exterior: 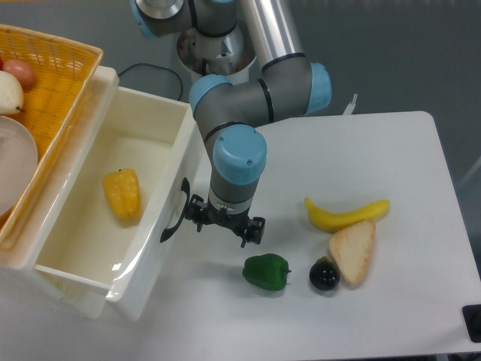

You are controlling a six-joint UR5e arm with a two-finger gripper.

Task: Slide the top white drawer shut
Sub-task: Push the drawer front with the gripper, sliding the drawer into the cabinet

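i see the top white drawer (113, 203) pulled well out of the cabinet at the left side of the table (391, 150), open, with a yellow pepper (122, 195) lying inside it. its black handle (176, 210) faces right. the gripper (224, 226) hangs just beside that handle, pointing down; i cannot tell from this angle whether its fingers are apart or together. on the cabinet top sits an orange basket (60, 83). further right on the table lie a green pepper (267, 271), a dark round fruit (324, 274), a bread slice (354, 251) and 1 banana (346, 214).
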